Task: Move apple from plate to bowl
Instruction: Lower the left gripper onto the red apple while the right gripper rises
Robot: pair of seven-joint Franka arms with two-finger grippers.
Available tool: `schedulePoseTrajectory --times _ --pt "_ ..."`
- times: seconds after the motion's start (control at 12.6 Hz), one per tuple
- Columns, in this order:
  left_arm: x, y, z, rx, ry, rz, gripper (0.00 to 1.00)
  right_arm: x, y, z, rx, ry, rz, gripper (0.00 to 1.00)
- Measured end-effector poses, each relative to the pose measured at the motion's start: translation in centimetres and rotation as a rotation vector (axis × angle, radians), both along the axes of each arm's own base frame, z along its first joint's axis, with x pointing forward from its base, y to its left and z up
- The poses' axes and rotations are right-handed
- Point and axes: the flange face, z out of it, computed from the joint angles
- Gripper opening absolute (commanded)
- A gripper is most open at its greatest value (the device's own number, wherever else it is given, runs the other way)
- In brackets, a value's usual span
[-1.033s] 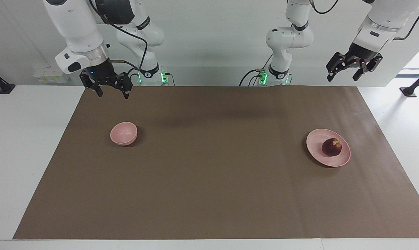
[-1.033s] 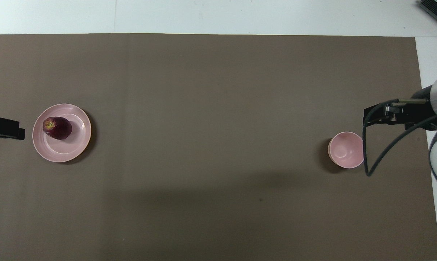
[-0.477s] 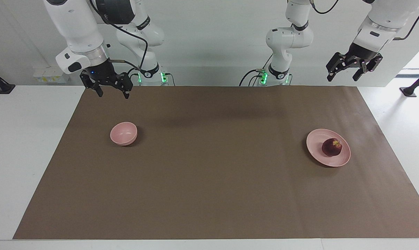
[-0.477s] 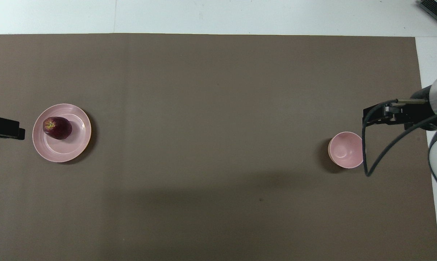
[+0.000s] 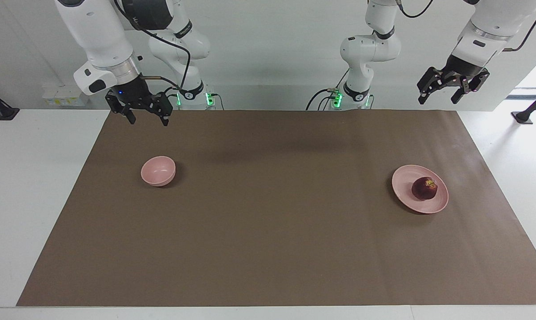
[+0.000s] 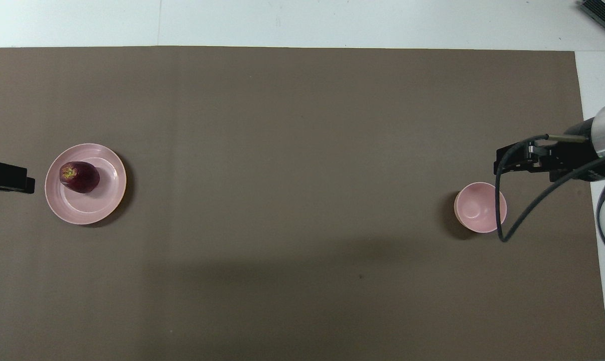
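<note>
Right pincer (image 5: 146, 118) has shifted slightly; both pincers released. Maroon apple (image 5: 424, 188), yellowish patch, on plate (image 5: 403, 184).

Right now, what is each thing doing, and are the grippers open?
apple: resting on the plate
plate: flat on the mat, holding the apple
bowl: upright, empty
left gripper: open, raised, holding nothing
right gripper: open, raised, holding nothing

1. No text, label, brand, number or sign can be read in either view.
2. Right arm (image 5: 100, 35): dark marking on its white joint, too small to read.
3. Plate (image 5: 403, 191), bowl (image 5: 158, 171) and brown mat (image 5: 268, 231): plain, unmarked surfaces.
</note>
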Motion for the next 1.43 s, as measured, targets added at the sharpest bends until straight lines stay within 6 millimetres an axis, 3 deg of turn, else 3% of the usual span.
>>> schedulePoseTrajectory --times 0.56,0.71,0.87,1.11,1.43 --pt "0.1 0.2 0.1 -0.001 -0.018 0.004 1.00 -0.1 0.9 -1.0 0.086 0.035 -0.069 1.00" --pt "1.1 1.5 -0.4 -0.003 -0.069 0.030 1.00 -0.2 1.1 -1.2 0.092 0.042 -0.088 1.00" --pt "1.6 3.3 -2.7 -0.002 -0.053 0.055 1.00 -0.2 1.3 -1.2 0.104 0.045 -0.092 1.00" --pt "2.9 4.6 -7.5 -0.001 -0.067 0.068 1.00 -0.3 1.9 -1.2 0.106 0.047 -0.089 1.00" --pt "4.2 10.9 -13.8 0.008 -0.091 0.056 1.00 -0.4 3.4 -1.2 0.104 0.049 -0.083 1.00"
